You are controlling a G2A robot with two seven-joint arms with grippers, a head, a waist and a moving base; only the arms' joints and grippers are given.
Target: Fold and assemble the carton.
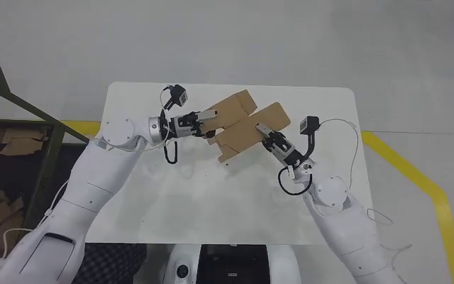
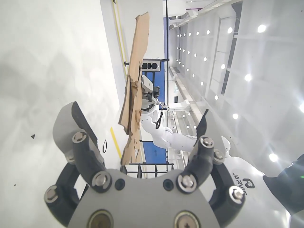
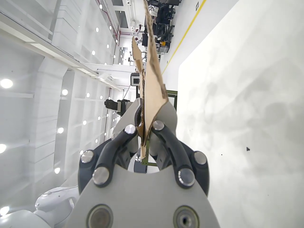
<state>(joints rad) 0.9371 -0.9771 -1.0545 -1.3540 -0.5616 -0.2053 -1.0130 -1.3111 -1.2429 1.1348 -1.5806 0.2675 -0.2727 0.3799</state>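
Note:
A flat brown carton (image 1: 245, 125) is held up above the white table (image 1: 177, 206), seen edge-on in both wrist views. My right gripper (image 1: 264, 133) is shut on the carton (image 3: 152, 77) at its near right edge, with both fingers (image 3: 169, 115) clamped on the cardboard. My left gripper (image 1: 211, 126) is at the carton's left side, open, its fingers (image 2: 76, 117) spread wide. The carton (image 2: 135, 81) is at their tips, held only by my right gripper.
The table's back edge and a yellow floor line (image 1: 408, 167) lie beyond the carton. A green-framed rack with cardboard (image 1: 25, 138) stands off the table's left side. Small dark specks (image 3: 247, 149) dot the tabletop.

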